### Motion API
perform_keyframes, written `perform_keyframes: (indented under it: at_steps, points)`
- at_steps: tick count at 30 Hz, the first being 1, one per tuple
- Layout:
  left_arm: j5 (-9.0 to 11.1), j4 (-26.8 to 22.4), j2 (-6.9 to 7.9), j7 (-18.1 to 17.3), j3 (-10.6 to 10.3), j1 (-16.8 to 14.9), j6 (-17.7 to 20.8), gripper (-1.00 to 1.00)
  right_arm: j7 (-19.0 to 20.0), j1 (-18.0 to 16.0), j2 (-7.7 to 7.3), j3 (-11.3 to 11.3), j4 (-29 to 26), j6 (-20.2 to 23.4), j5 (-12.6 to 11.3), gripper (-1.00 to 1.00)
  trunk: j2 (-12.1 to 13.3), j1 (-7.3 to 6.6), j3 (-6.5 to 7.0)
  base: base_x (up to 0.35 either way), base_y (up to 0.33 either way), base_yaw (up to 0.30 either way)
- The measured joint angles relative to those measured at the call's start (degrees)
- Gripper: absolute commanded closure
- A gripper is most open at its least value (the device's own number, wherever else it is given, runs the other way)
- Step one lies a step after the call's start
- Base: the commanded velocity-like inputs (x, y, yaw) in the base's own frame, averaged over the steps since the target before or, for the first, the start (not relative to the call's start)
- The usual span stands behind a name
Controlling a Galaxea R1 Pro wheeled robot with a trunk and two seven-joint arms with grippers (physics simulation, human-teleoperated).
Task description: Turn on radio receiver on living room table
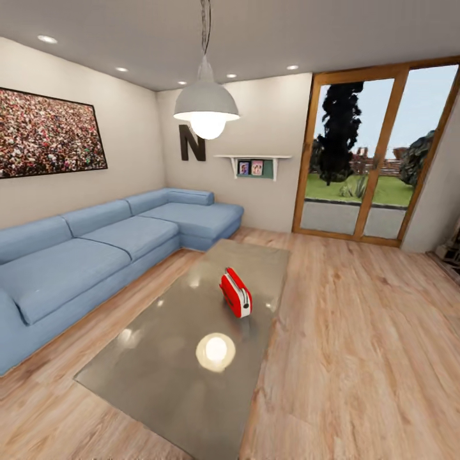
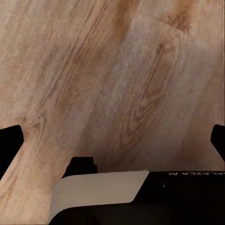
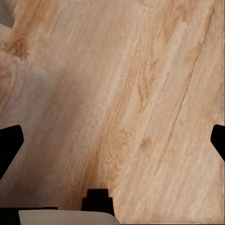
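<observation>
In the head view the small bright-red radio receiver (image 1: pixel 236 292) with white edge trim stands upright near the middle of the low glossy grey table (image 1: pixel 160 377), seen edge-on. Around it is the living room, with the light-blue L-shaped sofa (image 1: pixel 96 249) along the left wall. In the left wrist view my left gripper (image 2: pixel 112 140) hangs open over bare wood floor, one dark fingertip (image 2: pixel 9 143) at each side of the picture. My right gripper (image 3: pixel 112 143) is likewise open above the floor, nothing between its fingertips (image 3: pixel 9 145).
A white dome pendant lamp (image 1: pixel 206 105) hangs over the table and glares off its top. The crowd photo (image 1: pixel 48 134) and black letter N (image 1: pixel 191 142) are on the walls. Glass doors (image 1: pixel 377 153) stand at the back right, with wood floor (image 1: pixel 364 332) right of the table.
</observation>
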Motion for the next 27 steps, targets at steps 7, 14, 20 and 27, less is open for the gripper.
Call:
perform_keyframes:
  at_steps: [7, 14, 20, 27]
  points:
    - [0.01, 0.0, 0.0, 0.0, 0.0, 0.02, 0.0, -1.0, 0.0, -0.02, 0.04, 0.0, 0.04, 0.0, 0.0, -1.0, 0.0, 0.0, 0.0, -0.25, -0.234, -0.025]
    - [0.01, 0.0, 0.0, 0.0, 0.0, -0.01, -0.04, -1.0, 0.0, -0.03, 0.04, 0.0, 0.03, 0.0, 0.0, -1.0, 0.0, 0.0, 0.0, -0.224, -0.234, -0.001]
    - [0.0, 0.0, 0.08, 0.02, 0.25, 0.0, -0.08, -1.0, 0.0, -0.03, 0.02, 0.0, 0.0, 0.0, 0.0, -1.0, 0.0, 0.0, 0.0, -0.095, -0.228, 0.0]
    - [0.0, 0.0, 0.79, 0.08, 0.83, 0.01, -0.18, -1.0, 0.0, -0.01, 0.03, 0.0, -0.01, 0.0, 0.0, -1.0, 0.0, 0.0, 0.0, -0.004, -0.255, 0.0]
